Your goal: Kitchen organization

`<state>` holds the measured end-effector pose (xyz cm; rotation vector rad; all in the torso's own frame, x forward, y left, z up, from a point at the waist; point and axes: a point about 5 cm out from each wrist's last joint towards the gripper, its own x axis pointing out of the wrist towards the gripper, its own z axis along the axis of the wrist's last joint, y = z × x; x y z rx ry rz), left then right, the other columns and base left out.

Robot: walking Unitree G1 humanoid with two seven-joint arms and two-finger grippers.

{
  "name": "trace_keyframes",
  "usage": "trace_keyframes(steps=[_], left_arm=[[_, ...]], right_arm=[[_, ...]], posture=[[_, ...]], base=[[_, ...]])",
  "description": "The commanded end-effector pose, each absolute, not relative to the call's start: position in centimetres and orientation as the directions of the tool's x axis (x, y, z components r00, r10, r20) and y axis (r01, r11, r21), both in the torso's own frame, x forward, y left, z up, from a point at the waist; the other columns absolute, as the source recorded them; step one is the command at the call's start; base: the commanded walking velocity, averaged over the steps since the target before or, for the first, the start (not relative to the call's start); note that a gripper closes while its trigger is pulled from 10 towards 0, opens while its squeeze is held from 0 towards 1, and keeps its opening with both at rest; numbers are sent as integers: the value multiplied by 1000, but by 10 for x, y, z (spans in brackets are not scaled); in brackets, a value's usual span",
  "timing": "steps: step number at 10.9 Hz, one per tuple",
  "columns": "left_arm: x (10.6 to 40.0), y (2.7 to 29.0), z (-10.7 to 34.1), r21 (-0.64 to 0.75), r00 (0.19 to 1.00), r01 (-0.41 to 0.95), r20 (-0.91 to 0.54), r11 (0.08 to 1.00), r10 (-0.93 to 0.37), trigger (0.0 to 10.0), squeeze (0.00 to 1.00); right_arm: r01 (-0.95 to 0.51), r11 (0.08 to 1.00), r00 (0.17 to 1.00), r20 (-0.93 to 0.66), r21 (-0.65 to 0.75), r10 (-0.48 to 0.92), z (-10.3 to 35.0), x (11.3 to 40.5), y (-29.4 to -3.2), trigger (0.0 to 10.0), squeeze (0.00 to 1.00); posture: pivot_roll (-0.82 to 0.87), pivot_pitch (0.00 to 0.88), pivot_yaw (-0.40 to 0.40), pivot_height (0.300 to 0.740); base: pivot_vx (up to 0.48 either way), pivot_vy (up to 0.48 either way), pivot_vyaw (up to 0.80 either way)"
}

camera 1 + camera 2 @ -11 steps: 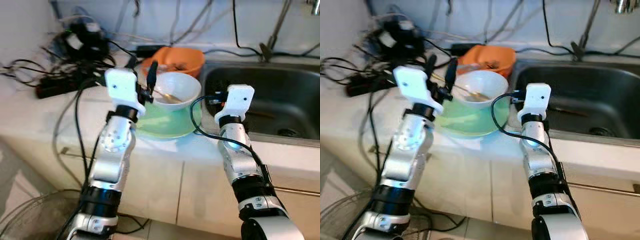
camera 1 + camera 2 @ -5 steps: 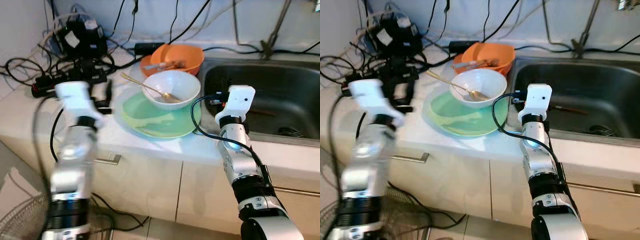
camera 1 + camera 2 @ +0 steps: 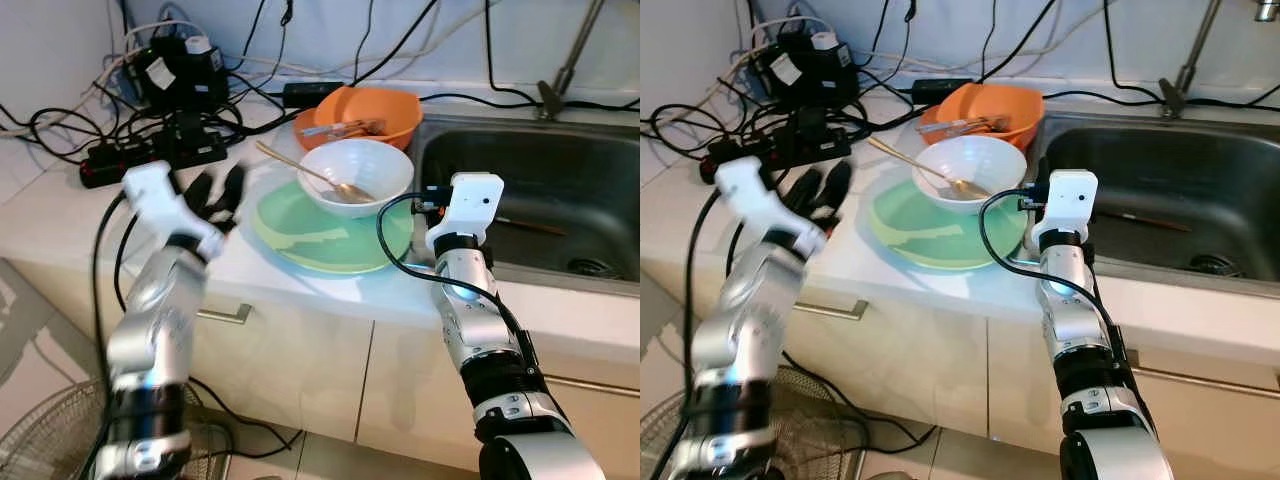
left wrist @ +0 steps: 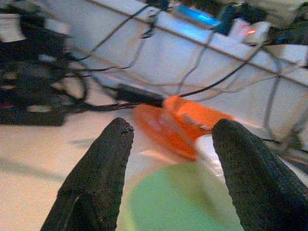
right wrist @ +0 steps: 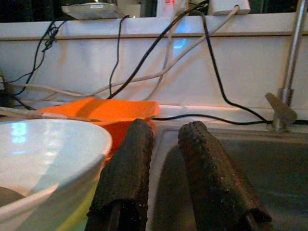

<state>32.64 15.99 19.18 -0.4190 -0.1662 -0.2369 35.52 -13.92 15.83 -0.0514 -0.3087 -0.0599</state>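
From the head views, a white bowl (image 3: 356, 176) sat on a green plate (image 3: 330, 232) on the pale table (image 3: 60, 215), and a gold spoon (image 3: 312, 176) lay in the bowl with its handle sticking out over the rim toward the cables. Just behind the bowl stood an orange bowl (image 3: 362, 113) with utensils in it, beside the steel sink (image 3: 540, 195). A tangle of black cables and a power strip (image 3: 150, 155) crowded the table's far left corner. The left pincer (image 3: 215, 195) hovered over the table to the left of the plate, its black fingers spread apart and holding nothing. The right arm reached up at the table's front edge, its wrist unit next to the plate's right rim, between plate and sink.

From the left wrist, the two fingers (image 4: 98, 178) stood wide apart, with the green plate (image 4: 173, 202) and the orange bowl (image 4: 180, 122) blurred between them.

From the right wrist, the right pincer (image 5: 166, 166) had its fingers close together with a narrow gap, gripping nothing, the white bowl (image 5: 45, 159) just beside one finger and the sink (image 5: 279, 178) beyond the other.
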Motion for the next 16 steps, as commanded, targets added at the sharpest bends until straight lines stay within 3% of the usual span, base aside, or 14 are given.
trace_keyframes(steps=[1,3,4,8,15,16], left_arm=[[329,153,190,-390,952,297,193,872,-238,10000,1000],[339,143,192,-389,944,326,180,861,-276,10000,976],[347,140,195,-403,949,311,175,861,-261,10000,0],[372,128,191,-453,963,270,121,850,-241,10000,0],[402,143,195,-478,988,153,86,865,-128,10000,0],[402,142,196,-487,988,157,88,859,-131,8588,0]], right_arm=[[74,997,949,310,-35,-60,159,355,-140,10000,0],[79,996,950,307,-34,-64,157,355,-140,10000,0],[81,996,948,310,-32,-67,158,355,-140,10000,0],[86,996,947,314,-35,-71,159,356,-141,10000,0],[86,996,944,323,-36,-70,161,356,-142,10000,0],[86,996,944,322,-36,-70,160,355,-142,10000,0]], posture=[[101,0,92,740],[95,0,98,740],[89,0,99,740],[74,0,107,740],[54,0,104,740],[52,0,103,740]], base=[[0,0,0],[0,0,0],[0,0,0],[0,0,0],[0,0,0],[0,0,0]])
